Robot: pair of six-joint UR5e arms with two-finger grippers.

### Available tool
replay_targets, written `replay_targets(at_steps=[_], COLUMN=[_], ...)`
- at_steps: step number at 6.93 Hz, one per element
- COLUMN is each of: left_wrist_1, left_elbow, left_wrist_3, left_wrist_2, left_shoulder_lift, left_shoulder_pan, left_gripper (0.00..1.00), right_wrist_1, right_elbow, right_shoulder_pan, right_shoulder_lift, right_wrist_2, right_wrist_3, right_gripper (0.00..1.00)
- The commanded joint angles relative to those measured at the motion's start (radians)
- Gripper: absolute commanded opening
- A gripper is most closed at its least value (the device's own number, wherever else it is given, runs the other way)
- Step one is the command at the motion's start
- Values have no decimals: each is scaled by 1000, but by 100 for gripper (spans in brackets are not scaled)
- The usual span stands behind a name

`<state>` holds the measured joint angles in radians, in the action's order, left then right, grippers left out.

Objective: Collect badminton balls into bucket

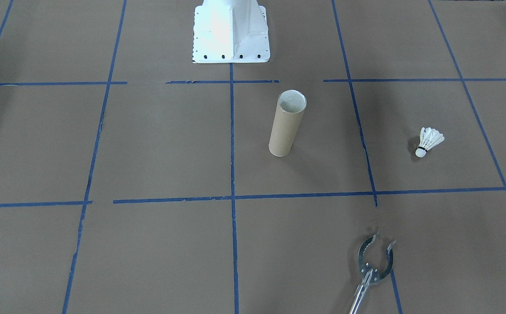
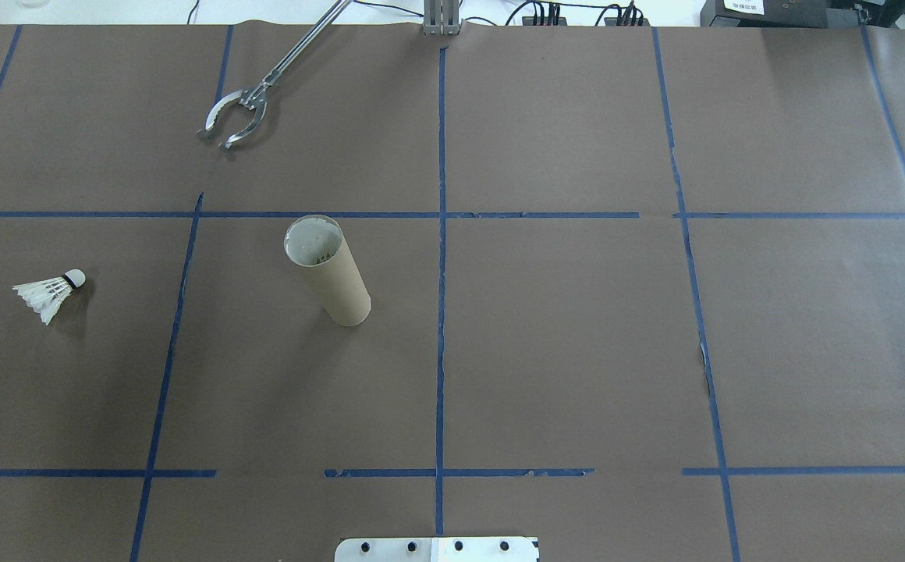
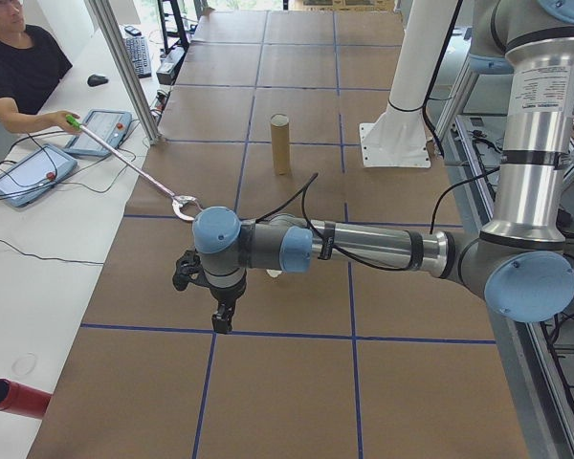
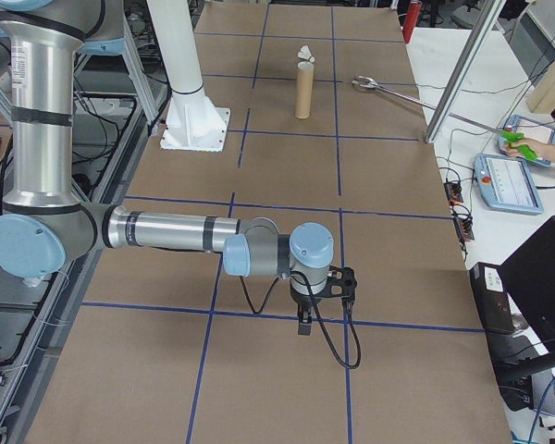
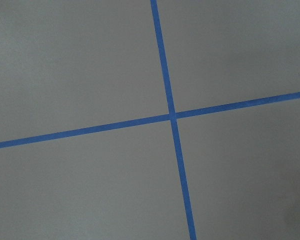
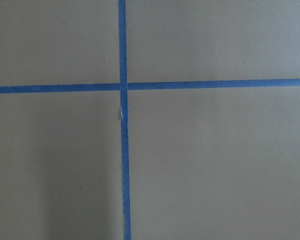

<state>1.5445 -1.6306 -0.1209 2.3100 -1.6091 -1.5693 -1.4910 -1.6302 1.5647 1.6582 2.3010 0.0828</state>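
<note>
While the shuttlecock lay on its side on the brown paper, cork tip pointing toward the tube, nothing held it — it sat well apart from the cardboard bucket, on the robot's left side of the table. The bucket stood upright near the centre line, its whitish mouth open to the top, just inside the square next to the shuttlecock's. At the far edge a person reached a long metal grabber over the paper, its curved claws spread and closed on nothing.

Both arms hung high over the table ends. The left gripper and the right gripper showed only in the side views, so I could not tell whether their fingers stood apart or together; the wrist cameras showed only paper and blue tape.

As I judged it, the task had not begun. The risks ahead looked plain: feathers crush easily under a hard pinch, and the tube is barely wider than the skirt, so a slightly off-centre drop could catch the rim. A tall, narrow tube could also tip if a finger brushed it — or if the grabber strayed closer.
</note>
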Motion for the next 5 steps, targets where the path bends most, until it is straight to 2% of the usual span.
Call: replay_targets(at_steps=[1, 3, 4, 5], left_wrist_1=[6, 25, 102, 182], left_elbow=[2, -12, -14, -6], left_wrist_3=[-2, -12, -8, -2], left_wrist_2=[-1, 2, 3, 61], left_shoulder_lift=[0, -20, -26, -22], left_shoulder_pan=[0, 0, 0, 6], left_gripper=[100, 100, 100, 100], right_wrist_1=[0, 0, 0, 0], right_elbow=[1, 0, 0, 0], right_shoulder_pan=[0, 0, 0, 0], right_shoulder_lift=[0, 0, 0, 0], right_wrist_2=[0, -2, -2, 0], right_wrist_3=[0, 0, 0, 0], right_gripper=[100, 100, 100, 100])
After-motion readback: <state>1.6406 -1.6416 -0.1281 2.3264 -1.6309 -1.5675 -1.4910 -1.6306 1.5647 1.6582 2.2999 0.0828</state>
